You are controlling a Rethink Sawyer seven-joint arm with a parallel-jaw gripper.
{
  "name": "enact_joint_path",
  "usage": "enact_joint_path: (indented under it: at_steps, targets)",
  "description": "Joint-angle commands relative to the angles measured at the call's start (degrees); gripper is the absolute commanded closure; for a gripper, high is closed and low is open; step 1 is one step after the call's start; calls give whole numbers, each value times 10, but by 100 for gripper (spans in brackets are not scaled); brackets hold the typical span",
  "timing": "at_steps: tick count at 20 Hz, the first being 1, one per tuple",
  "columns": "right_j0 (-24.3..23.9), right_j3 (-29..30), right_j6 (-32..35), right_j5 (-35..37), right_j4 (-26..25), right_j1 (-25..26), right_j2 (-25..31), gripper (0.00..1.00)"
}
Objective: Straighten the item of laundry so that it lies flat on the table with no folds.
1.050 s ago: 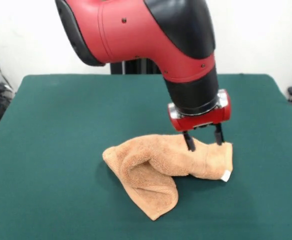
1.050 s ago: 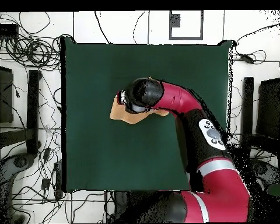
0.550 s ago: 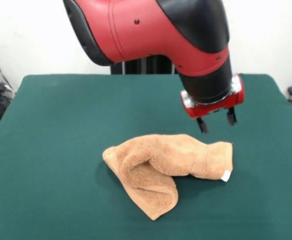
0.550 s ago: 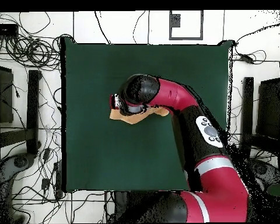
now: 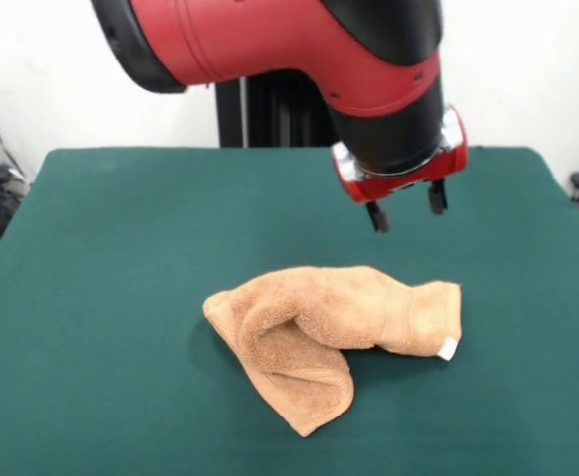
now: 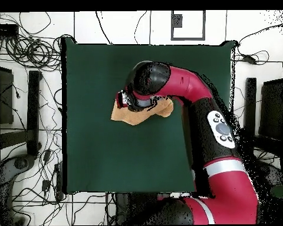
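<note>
Terry towel (image 5: 334,337) is left bunched on the counter (image 5: 121,248) below empty, spread fingers (image 5: 377,218); both layers could probably be pinched together.

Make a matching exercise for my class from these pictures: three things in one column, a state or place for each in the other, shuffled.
Things:
1. towel
2. tool
3. white tag

States or places:
A. open, raised above the cloth, holding nothing
B. at the towel's corner nearest the picture's right in the front view
C. crumpled and folded on the green table

Pairs: 1-C, 2-A, 3-B
</note>
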Motion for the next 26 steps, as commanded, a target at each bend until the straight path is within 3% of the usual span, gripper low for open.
enact_joint_path:
  at_steps: [1,13,26]
  targets:
    - [-5,-42,-118,45,-31,15,55,0]
    - [-11,-52,-122,8,-59,31,56,0]
    - [-31,-20,-123,-110,-82,79,71,0]
